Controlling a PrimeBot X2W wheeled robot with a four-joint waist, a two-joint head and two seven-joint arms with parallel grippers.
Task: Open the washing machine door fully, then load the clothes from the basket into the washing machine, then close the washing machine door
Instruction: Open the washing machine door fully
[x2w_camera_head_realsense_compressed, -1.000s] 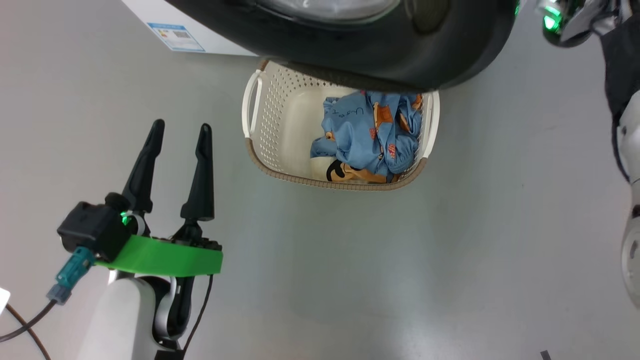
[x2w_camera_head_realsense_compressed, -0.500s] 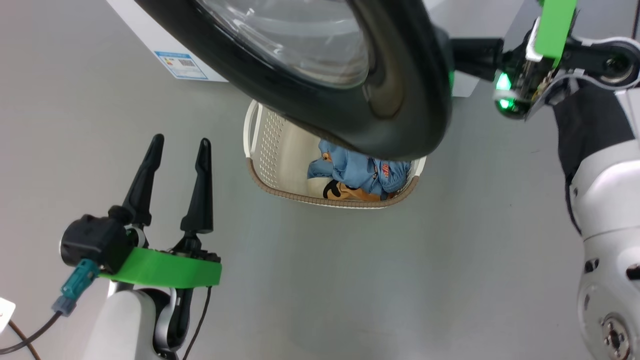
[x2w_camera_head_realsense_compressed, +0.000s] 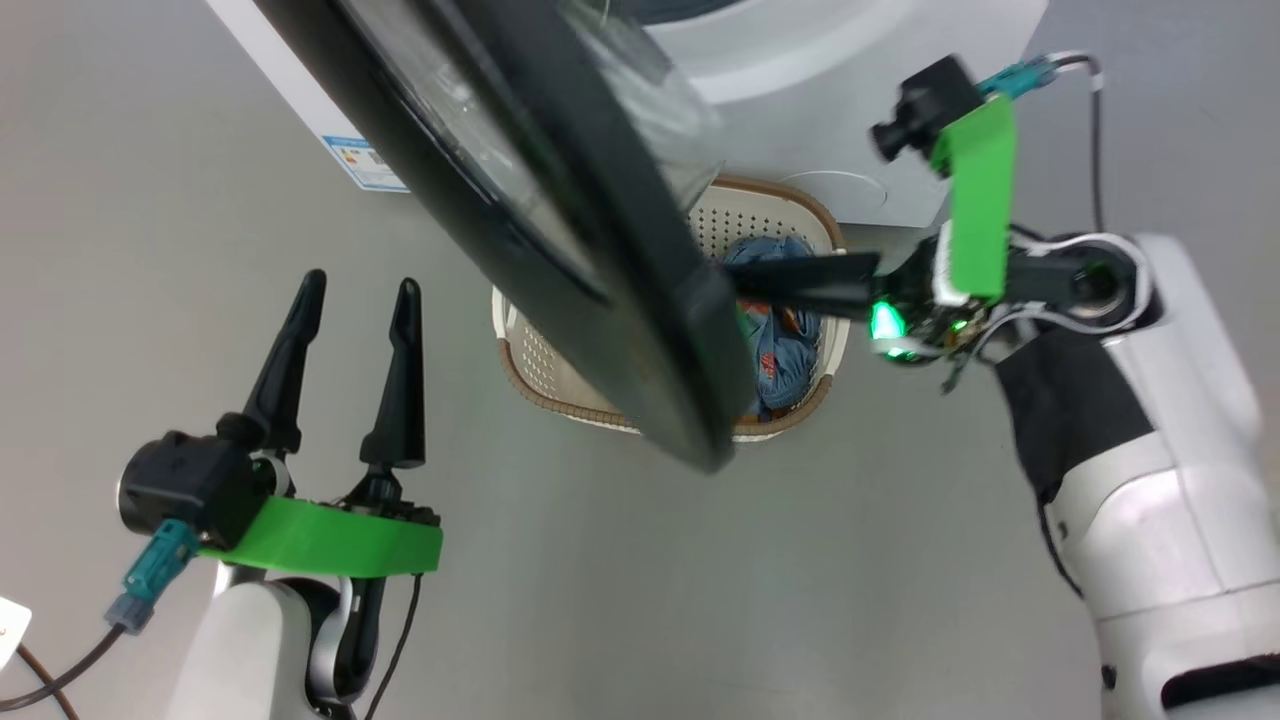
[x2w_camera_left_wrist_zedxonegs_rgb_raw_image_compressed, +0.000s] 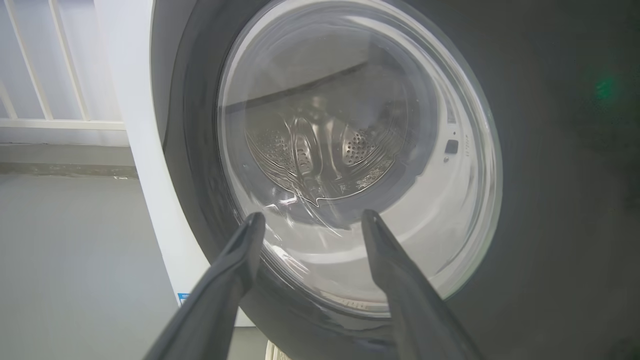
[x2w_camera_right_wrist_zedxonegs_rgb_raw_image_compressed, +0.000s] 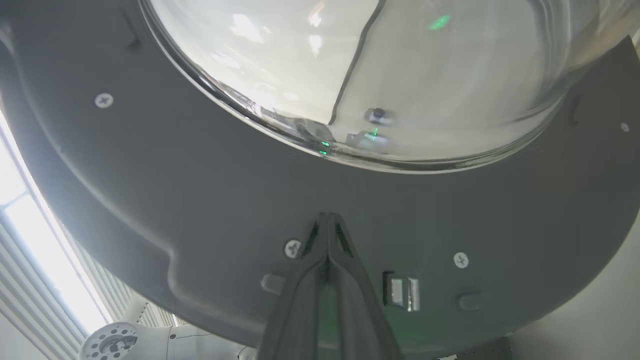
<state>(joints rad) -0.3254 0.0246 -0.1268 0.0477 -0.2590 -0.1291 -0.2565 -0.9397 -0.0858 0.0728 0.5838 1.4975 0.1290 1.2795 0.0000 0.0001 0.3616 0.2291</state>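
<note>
The washing machine door (x2w_camera_head_realsense_compressed: 620, 270) stands partly open, its black rim edge-on across the head view. My right gripper (x2w_camera_head_realsense_compressed: 740, 280) is shut, its tips against the door's grey inner face (x2w_camera_right_wrist_zedxonegs_rgb_raw_image_compressed: 200, 200) just below the glass bowl (x2w_camera_right_wrist_zedxonegs_rgb_raw_image_compressed: 375, 75), holding nothing. The cream basket (x2w_camera_head_realsense_compressed: 535, 352) sits on the floor under the door, with the blue printed clothes (x2w_camera_head_realsense_compressed: 785, 345) inside, partly hidden. My left gripper (x2w_camera_head_realsense_compressed: 360, 285) hangs open at lower left, facing the door's outer glass (x2w_camera_left_wrist_zedxonegs_rgb_raw_image_compressed: 350, 150) with nothing between its fingers (x2w_camera_left_wrist_zedxonegs_rgb_raw_image_compressed: 250, 235). The white washing machine (x2w_camera_head_realsense_compressed: 850, 100) is behind.
A blue label (x2w_camera_head_realsense_compressed: 365, 165) marks the machine's lower corner. Grey floor (x2w_camera_head_realsense_compressed: 650, 600) spreads in front of the basket. In the left wrist view a white railing (x2w_camera_left_wrist_zedxonegs_rgb_raw_image_compressed: 50, 120) stands beyond the machine's side. My right forearm (x2w_camera_head_realsense_compressed: 1130, 430) reaches in from the right.
The door has swung further open, from nearly flat overhead to edge-on. My right arm has come left, fingers against the door's inner face. The head camera has shifted. Left gripper unchanged.
</note>
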